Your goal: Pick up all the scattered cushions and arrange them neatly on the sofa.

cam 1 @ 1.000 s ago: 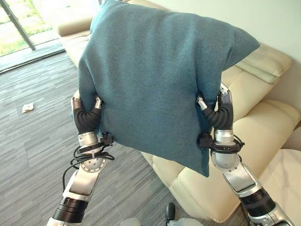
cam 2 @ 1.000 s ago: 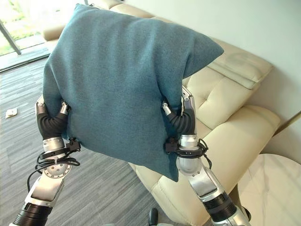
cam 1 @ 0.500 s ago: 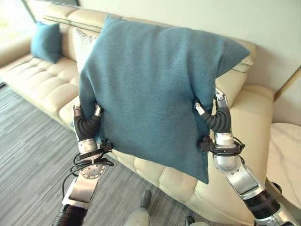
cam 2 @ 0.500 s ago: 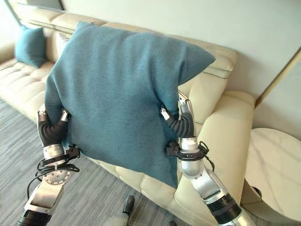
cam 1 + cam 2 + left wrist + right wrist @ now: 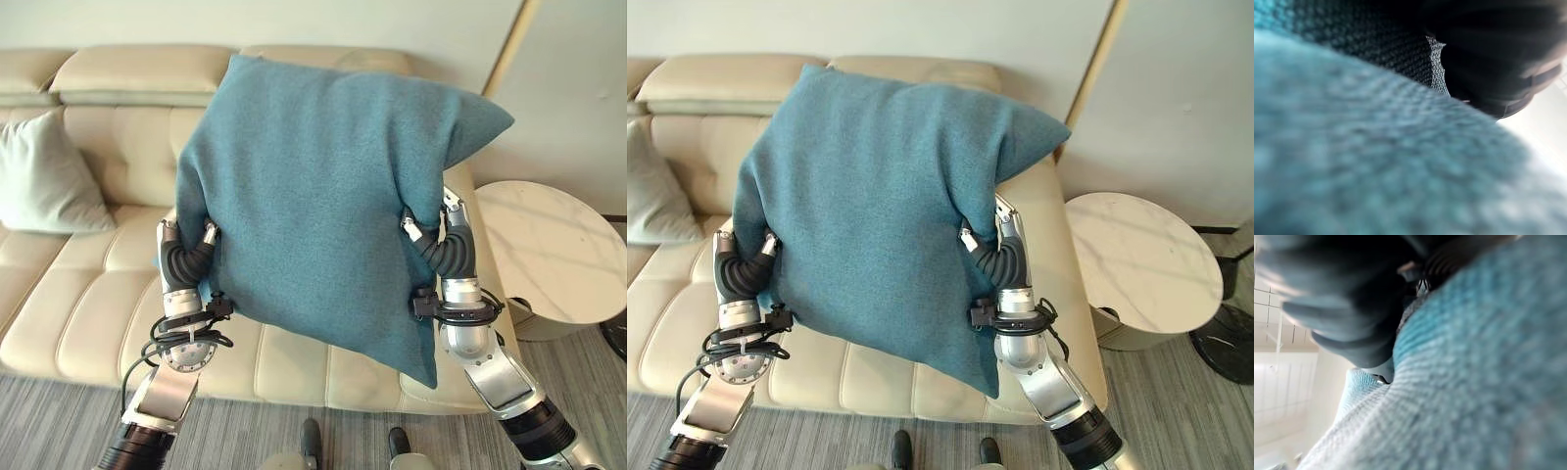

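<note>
Cushion (image 5: 323,196) soft, light, bulky; sags between my left hand (image 5: 183,257) and right hand (image 5: 446,245), gripped at side edges. Fingers holding the cushion; how far spread, cannot tell.

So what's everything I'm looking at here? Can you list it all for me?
Big cushion: one, teal, held up in the air between both hands, in front of the sofa.
Small cushion: one, pale grey-green, leaning against the sofa back on the robot's left.
Sofa: one, cream, tufted seat, against the wall.
Side table: one, round, white marbled top, to the right of the sofa.
Floor: grey striped carpet, in front of the sofa.
Wall: pale, behind the sofa.
Left hand: one, dark ribbed cover, pressed into the big cushion's left edge; fingers partly hidden behind the fabric.
Right hand: one, dark ribbed cover, at the big cushion's right edge; fingers partly hidden too.
</note>
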You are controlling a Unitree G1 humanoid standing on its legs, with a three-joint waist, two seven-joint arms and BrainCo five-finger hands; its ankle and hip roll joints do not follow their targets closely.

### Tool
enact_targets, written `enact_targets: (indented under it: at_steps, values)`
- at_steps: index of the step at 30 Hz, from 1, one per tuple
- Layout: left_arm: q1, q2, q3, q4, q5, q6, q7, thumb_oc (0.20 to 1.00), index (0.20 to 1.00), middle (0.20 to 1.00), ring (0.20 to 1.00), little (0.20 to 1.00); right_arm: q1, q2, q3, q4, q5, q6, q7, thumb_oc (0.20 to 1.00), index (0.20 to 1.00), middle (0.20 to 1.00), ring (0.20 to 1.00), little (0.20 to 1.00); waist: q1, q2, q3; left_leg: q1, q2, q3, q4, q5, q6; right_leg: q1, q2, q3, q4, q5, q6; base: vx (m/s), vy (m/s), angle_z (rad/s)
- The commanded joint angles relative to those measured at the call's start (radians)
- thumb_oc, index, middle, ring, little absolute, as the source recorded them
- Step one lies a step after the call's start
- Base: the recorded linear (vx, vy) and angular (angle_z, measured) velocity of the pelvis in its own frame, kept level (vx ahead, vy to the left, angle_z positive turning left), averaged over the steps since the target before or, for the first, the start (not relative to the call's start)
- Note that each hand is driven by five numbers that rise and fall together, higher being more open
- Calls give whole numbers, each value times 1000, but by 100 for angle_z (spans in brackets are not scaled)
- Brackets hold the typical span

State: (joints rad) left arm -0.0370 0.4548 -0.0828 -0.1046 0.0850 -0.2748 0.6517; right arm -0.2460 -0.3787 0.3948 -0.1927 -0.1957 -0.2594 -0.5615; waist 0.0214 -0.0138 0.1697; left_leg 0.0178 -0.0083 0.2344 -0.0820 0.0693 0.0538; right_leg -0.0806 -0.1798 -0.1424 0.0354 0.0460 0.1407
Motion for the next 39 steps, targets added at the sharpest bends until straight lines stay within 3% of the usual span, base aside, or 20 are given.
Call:
enact_targets:
  at_steps: [1,2,6,11,15,18,19,24,26,27,28,29,33,39]
  values:
    - [-77,-3,-64,-95,23,-97,0,200,200,200,200,200,-84,16,68,-85,-45,-89,9,200,200,200,200,200,-8,6,-80,-14,52,-81,23,-92,-79,-9,25,-17,-26,-39,0,100,-25,-87]
    - [-79,-11,-67,-81,26,-94,-3,200,200,200,200,200,-81,11,68,-73,-51,-86,7,200,200,200,200,200,-14,0,-87,-9,49,-87,21,-95,-76,1,36,8,-47,-32,-2,153,-31,-31]
    - [-100,-26,-81,-51,30,-90,15,200,200,200,200,200,-96,-8,78,-31,-70,-71,-6,200,200,200,200,200,-5,-7,-104,11,45,-99,-5,-100,-83,43,39,6,-109,-7,6,110,-30,-11]
    - [-209,-48,-137,6,44,-89,93,200,200,200,200,200,-209,-1,133,63,-99,-46,-50,200,200,200,200,200,7,-13,-51,-40,54,-130,10,-91,-87,14,34,-13,-78,-18,0,-52,-36,14]
    - [-389,-52,-211,88,48,-100,168,200,200,200,200,200,-414,6,194,159,-161,-5,-111,200,200,200,200,200,27,-31,42,-243,55,-173,150,-97,-92,-144,12,-18,38,-34,-17,-283,-81,42]
    - [-711,-28,-292,282,57,-88,252,200,200,200,200,200,-739,-23,249,365,-191,47,-189,200,200,200,200,200,40,-40,65,-490,45,-213,302,-115,-103,-371,-6,-16,186,-63,-28,-266,-55,46]
    - [-719,-28,-293,287,57,-90,253,200,200,200,200,200,-746,-22,249,370,-190,45,-191,200,200,200,200,200,39,-41,65,-498,45,-213,307,-116,-103,-379,-7,-16,190,-64,-28,-60,-33,46]
    - [-1079,24,-377,570,29,-55,274,200,200,200,200,200,-1074,-67,311,606,-206,102,-254,200,200,200,200,200,43,-58,93,-689,42,-238,422,-137,-116,-555,-22,-7,301,-92,-27,-46,-23,27]
    - [-1265,82,-451,750,13,-30,237,200,200,200,200,200,-1209,-95,353,756,-178,110,-288,200,200,200,200,200,36,-56,98,-769,45,-249,464,-174,-126,-633,-20,8,349,-123,-16,13,2,19]
    - [-1280,82,-455,760,9,-35,237,200,200,200,200,200,-1220,-95,354,764,-176,106,-290,200,200,200,200,200,35,-59,103,-792,40,-245,467,-146,-121,-652,-27,3,346,-98,-22,-2,9,20]
    - [-1281,82,-455,762,9,-35,237,200,200,200,200,200,-1220,-95,354,765,-175,105,-290,200,200,200,200,200,35,-58,97,-782,44,-249,468,-173,-126,-646,-22,9,353,-122,-16,-7,39,5]
    - [-1454,135,-562,930,9,-11,189,200,200,200,200,200,-1322,-133,391,893,-134,104,-313,200,200,200,200,200,22,-50,106,-872,42,-255,510,-183,-127,-730,-28,19,393,-127,-11,78,20,4]
    - [-1609,181,-670,1047,29,7,166,200,200,200,200,200,-1424,-167,441,1009,-91,96,-331,200,200,200,200,200,13,-44,110,-978,36,-261,557,-194,-126,-828,-35,31,433,-132,-5,19,43,7]
    - [-1868,242,-966,1237,165,53,155,200,200,200,200,200,-1619,-229,614,1149,-83,83,-360,200,200,200,200,200,6,-29,80,-1155,17,-255,612,-201,-119,-995,-52,42,482,-128,10,59,47,-1]
